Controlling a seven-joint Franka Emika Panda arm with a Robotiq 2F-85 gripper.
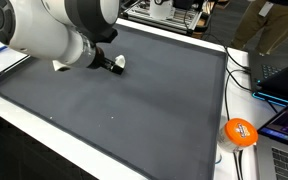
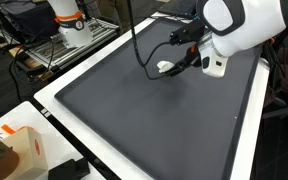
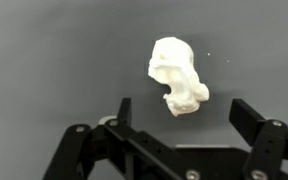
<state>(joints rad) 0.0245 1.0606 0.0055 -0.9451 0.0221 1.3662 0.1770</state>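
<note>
Gripper (image 3: 184,104): jaws spread wide, holding nothing, touching nothing, hovering over a white crumpled lump (image 3: 174,70). Lump lies on the grey mat (image 2: 134,125), well inside its edges, its lower end between the fingertips

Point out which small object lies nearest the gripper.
The white crumpled lump, on the grey mat just ahead of the open jaws; the orange round thing sits off the mat's edge.
</note>
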